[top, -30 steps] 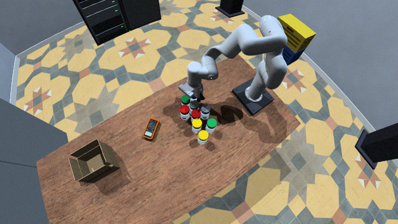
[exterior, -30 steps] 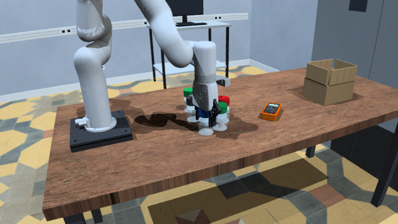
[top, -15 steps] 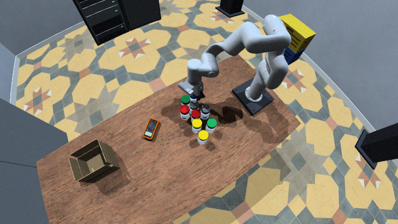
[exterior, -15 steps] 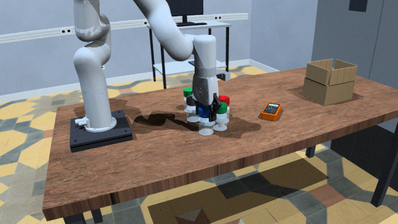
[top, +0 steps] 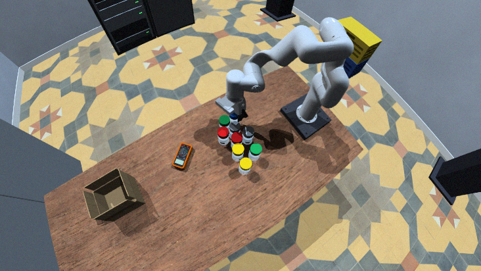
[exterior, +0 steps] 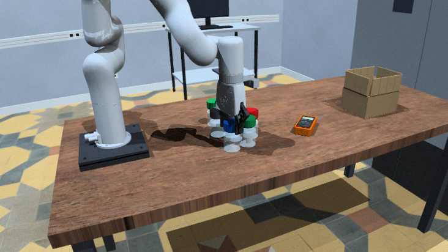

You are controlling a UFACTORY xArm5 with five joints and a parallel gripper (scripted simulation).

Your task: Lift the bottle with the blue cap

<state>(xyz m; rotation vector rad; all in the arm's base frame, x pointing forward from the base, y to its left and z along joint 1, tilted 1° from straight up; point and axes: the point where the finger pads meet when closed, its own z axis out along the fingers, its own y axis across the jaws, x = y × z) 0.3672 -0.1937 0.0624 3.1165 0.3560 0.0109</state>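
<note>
The bottle with the blue cap [exterior: 229,124] stands upright on the wooden table, at the edge of a tight cluster of bottles nearest the exterior camera. In the overhead view its cap [top: 233,116] is mostly hidden under the wrist. My gripper [exterior: 230,121] points straight down with its fingers open on either side of the blue cap, not closed on it; it also shows in the overhead view [top: 237,116]. A green-capped bottle [top: 224,120] stands right beside it, and grey-capped bottles [top: 234,126] [top: 248,130] are just behind.
More upright bottles fill the cluster: red caps [top: 223,131] [top: 236,137], yellow caps [top: 238,148] [top: 245,163], a green cap [top: 255,148]. An orange multimeter [top: 182,155] lies to one side, a cardboard box [top: 112,194] farther off. The robot base [top: 306,118] is bolted nearby.
</note>
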